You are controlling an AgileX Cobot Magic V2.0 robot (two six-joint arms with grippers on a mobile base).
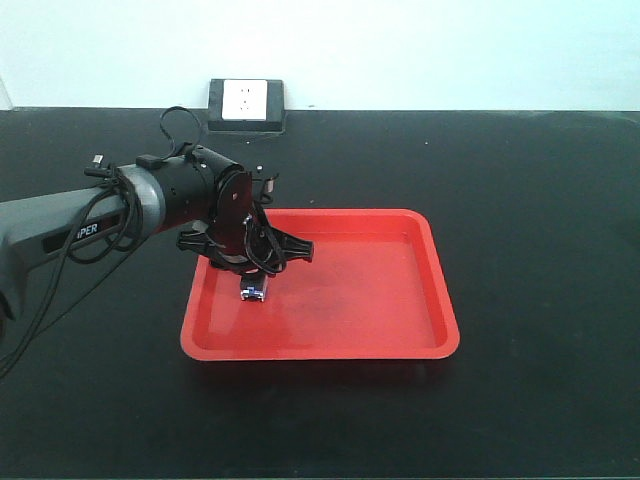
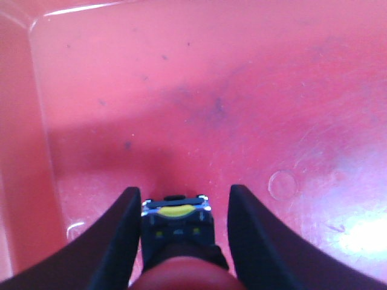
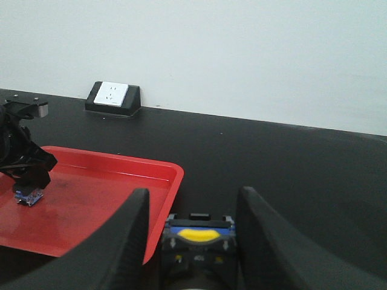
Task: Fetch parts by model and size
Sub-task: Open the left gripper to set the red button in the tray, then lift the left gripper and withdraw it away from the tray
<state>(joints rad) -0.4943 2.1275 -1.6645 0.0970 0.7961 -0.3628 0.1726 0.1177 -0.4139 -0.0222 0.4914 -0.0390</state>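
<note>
Red-capped switch (image 2: 177, 220) is sitting on the floor of the red tray (image 1: 370, 290), near the tray's left wall, with its cap toward the left wrist camera. Left gripper (image 2: 181, 190) is straddling it with fingers spread, and bare tray is showing between the part and one finger. Second switch (image 3: 199, 237) is being pinched in the right gripper (image 3: 193, 191), up over the black table (image 1: 540, 200) beside the tray; cap colour can't be told.

Tray is lying flat mid-table with a raised rim all round and open floor to the right of the part. Table is running back to a white wall (image 1: 400, 50), with a socket box (image 1: 245, 102) at the rear edge.

Front view isn't showing the right arm. Only the right wrist view is catching both parts.
</note>
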